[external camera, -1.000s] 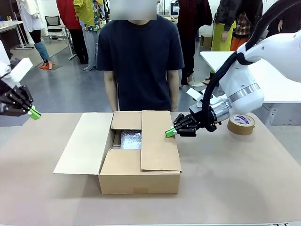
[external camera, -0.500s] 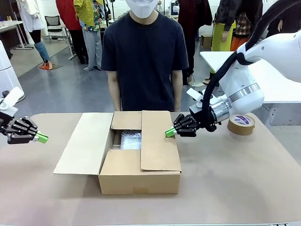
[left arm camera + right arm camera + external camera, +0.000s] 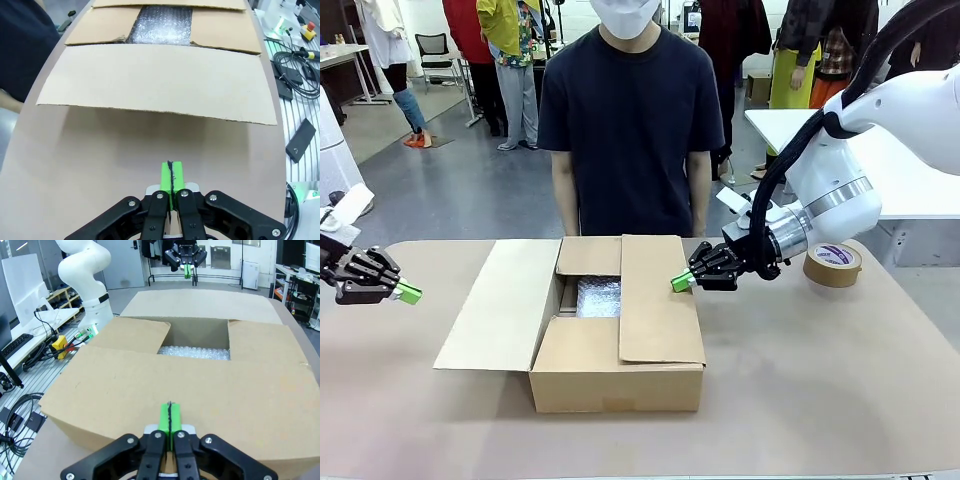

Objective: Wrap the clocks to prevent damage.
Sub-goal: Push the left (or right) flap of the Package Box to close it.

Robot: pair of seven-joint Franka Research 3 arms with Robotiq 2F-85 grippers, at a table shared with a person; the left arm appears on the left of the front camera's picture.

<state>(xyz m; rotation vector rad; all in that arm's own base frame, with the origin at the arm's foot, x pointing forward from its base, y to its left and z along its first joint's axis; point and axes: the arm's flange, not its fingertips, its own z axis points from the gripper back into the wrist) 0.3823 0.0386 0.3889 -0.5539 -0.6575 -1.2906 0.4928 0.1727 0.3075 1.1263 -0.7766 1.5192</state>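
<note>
Front view: finding the cardboard box [image 3: 618,330] sitting mid-desk, with the left flap lying out flat and the other flaps folded partly in. Glimpsing bubble wrap [image 3: 599,297] down in the gap. Judging the clocks to be bundled beneath it, without making out any clock. Seeing the left fingers [image 3: 408,293] clenched on nothing, hovering low over the left end of the desk [image 3: 820,390], well apart from the box and pointing slantwise down toward it. Seeing the right fingers [image 3: 680,283] pressed together and empty, reaching in level at the far edge of the right flap; not managing to tell whether touching.

Left wrist view: looking along the clenched left fingers [image 3: 172,175] at the outspread flap of the cardboard box [image 3: 160,85], with bubble wrap [image 3: 162,25] beyond.

Right wrist view: looking along the closed right fingers [image 3: 170,416] across the cardboard box [image 3: 210,390] toward the bubble wrap [image 3: 195,352].

Expecting a light, soft, slippery bundle around something fragile. Favouring a hold on loose wrap edges rather than squeezing the middle.
</note>
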